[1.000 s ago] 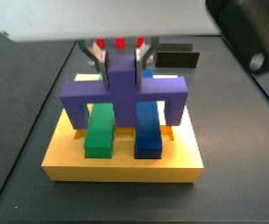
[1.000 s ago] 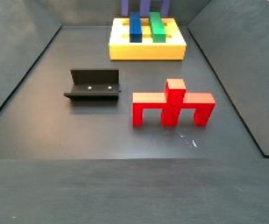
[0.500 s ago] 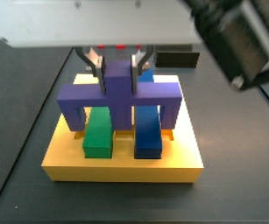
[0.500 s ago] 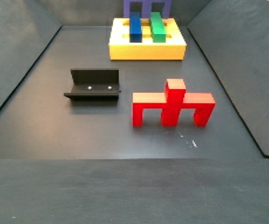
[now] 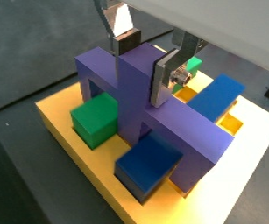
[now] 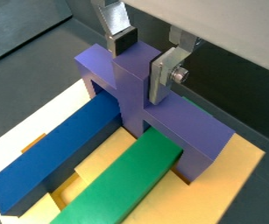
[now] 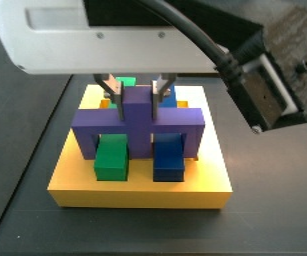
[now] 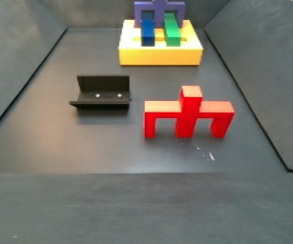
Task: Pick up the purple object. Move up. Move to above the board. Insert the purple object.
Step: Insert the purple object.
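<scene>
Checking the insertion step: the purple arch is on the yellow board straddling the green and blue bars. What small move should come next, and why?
Probably open the gripper and lift clear. Its fingers clamp the central post of the purple object, whose legs appear seated in the board, astride the green bar and blue bar.

Gripper body hidden behind white housing in side view; only finger tips visible beside purple object post. Purple object top cut off by frame edge in side view. Board slots under purple object legs hidden; seating depth cannot tell. Board corners cut off in both wrist views.
</scene>
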Motion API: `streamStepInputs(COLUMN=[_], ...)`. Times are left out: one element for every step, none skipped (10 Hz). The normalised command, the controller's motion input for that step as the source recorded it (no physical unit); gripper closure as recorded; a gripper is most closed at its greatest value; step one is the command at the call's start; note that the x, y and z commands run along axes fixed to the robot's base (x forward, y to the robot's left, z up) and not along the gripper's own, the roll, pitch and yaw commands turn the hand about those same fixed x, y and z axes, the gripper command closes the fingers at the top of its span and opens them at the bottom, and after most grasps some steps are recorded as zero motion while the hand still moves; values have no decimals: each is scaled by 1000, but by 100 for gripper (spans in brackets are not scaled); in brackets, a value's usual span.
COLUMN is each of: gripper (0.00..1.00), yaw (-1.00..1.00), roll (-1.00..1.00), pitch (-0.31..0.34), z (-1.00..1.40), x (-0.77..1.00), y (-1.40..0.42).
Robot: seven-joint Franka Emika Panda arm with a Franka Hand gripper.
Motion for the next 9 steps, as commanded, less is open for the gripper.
streamStepInputs(gripper=[100,100,100,100,100,100,100,100,100], yaw=[-17,0,-31,0,0,0,-117,-83,-57], roll=[0,0,0,0,0,-26,0,0,0], pitch=[23,0,0,-14,-21,-27,-6,-17,0], z=[-151,-229,-337,-91,-6,-83,-57,-60,-154], x=[277,203,17,-171,-200,-174,-226,-160,0], y=[100,3,0,0,0,0,129,54,0])
